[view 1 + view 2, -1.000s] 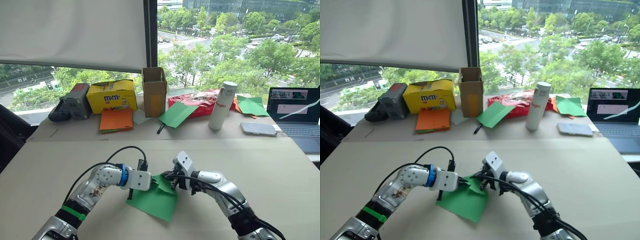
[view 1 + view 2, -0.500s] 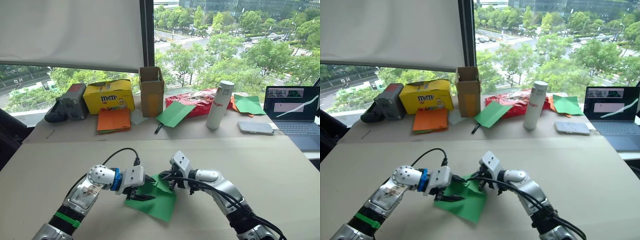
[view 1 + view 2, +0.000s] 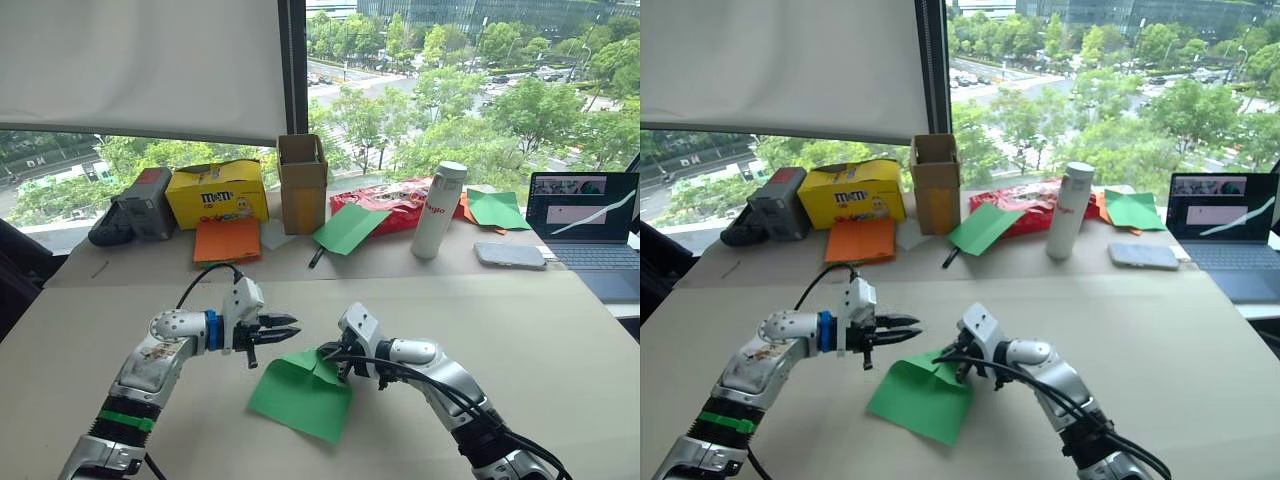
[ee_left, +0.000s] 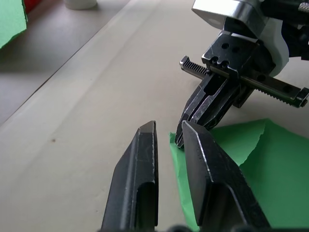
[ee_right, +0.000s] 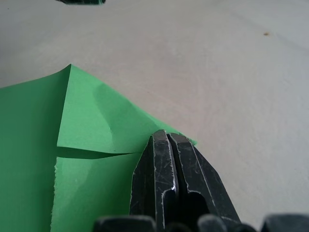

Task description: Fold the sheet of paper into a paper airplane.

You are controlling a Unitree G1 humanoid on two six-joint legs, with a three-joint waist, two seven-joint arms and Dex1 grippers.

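The right gripper (image 3: pixel 341 366) is closed on the folded corner of the sheet of paper (image 3: pixel 300 395), which lies on the beige table (image 3: pixel 560 340); the left gripper (image 3: pixel 288 327) hovers just beside it, fingers slightly apart, holding nothing; behind, a large window (image 3: pixel 450 90).

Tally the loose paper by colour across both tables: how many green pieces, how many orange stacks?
Green: 3 (the sheet of paper under the right gripper, one leaning piece, one by the laptop)
Orange: 1 (stack; sheet count cannot be told)
Total: 4
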